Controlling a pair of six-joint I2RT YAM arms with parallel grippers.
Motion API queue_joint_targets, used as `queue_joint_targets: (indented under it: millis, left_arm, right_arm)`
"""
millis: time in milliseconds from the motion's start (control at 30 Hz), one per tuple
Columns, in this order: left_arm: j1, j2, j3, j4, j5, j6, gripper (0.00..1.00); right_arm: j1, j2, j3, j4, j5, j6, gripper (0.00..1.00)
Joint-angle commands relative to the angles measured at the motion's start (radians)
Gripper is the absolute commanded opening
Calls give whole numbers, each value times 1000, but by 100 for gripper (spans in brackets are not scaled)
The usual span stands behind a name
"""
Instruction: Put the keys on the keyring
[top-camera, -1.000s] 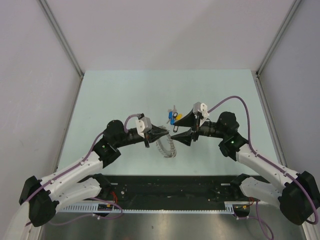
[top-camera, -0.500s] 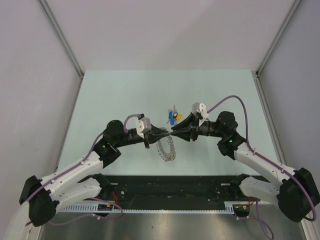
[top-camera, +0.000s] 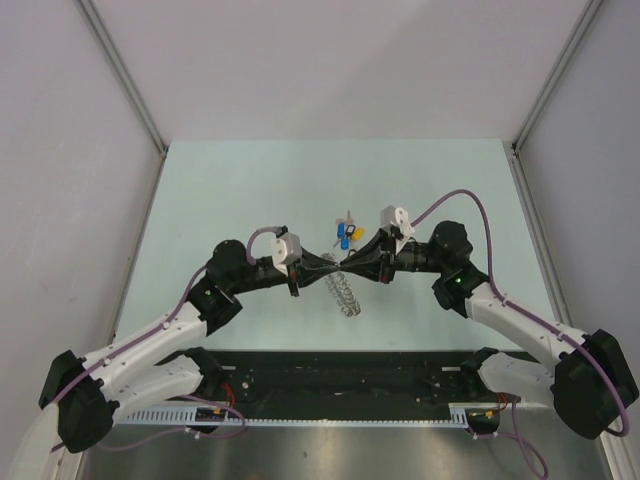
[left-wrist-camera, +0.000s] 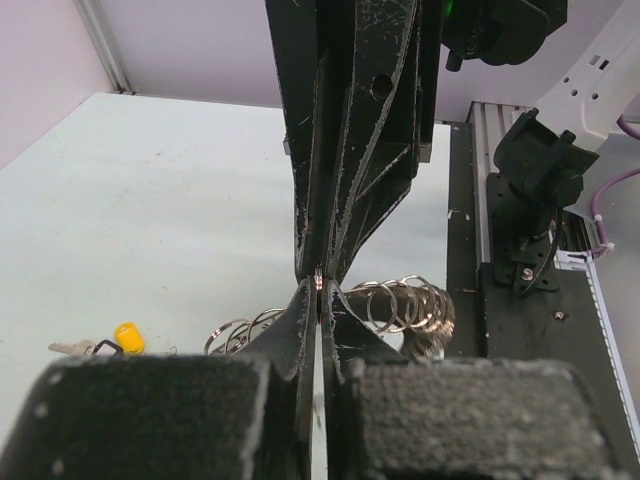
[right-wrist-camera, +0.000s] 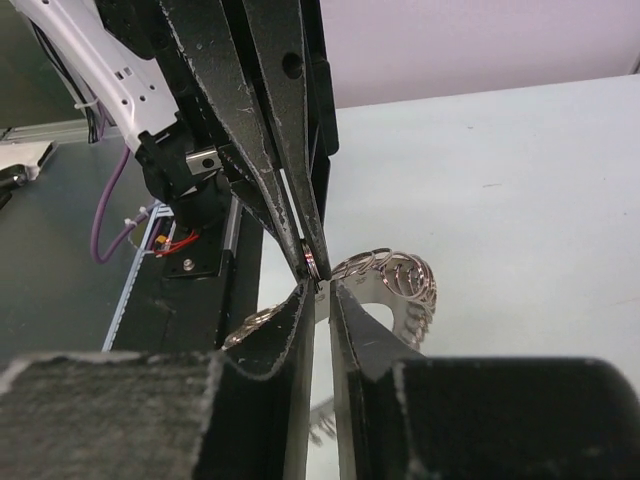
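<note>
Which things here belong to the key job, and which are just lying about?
Job in hand:
keys
keyring

Just there, part of the rig:
table
black base rail
purple cables

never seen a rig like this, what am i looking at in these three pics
Two robot arms are bolted to a green table. The wide picture looks down from above and behind them; the other two come from a camera on each wrist. The left gripper is shut on the keyring, a coil of linked metal loops drooping below it. The right gripper meets it tip to tip, jaws almost together; whether it grips, I cannot tell. The keys lie on the table just beyond.
</note>
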Motion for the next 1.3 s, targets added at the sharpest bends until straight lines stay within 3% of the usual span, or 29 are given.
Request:
queue_joint_targets:
  millis: [0, 367, 533, 733, 933, 1100, 1200, 1267]
  left_arm:
    - [6, 4, 6, 87, 35, -25, 2]
    - [10, 21, 4, 102, 38, -42, 2]
    - [15, 39, 13, 93, 37, -49, 3]
    - [19, 51, 27, 59, 15, -46, 8]
    - [30, 50, 48, 4, -14, -19, 27]
    - [36, 48, 64, -25, -35, -17, 35]
    - [42, 45, 74, -45, -54, -17, 38]
    - [48, 36, 78, -62, -74, -16, 46]
  right_arm:
    - [13, 8, 50, 65, -38, 13, 14]
    - [35, 34, 67, 80, -101, 25, 10]
    - [38, 32, 72, 79, -122, 21, 0]
    - [33, 17, 72, 8, -87, -25, 0]
    - [-22, -28, 72, -124, -22, -85, 0]
    - [-76, -57, 73, -225, 5, -101, 0]
    - [-96, -60, 93, -352, 47, -177, 0]
    - [-94, -46, 131, -444, 114, -252, 0]
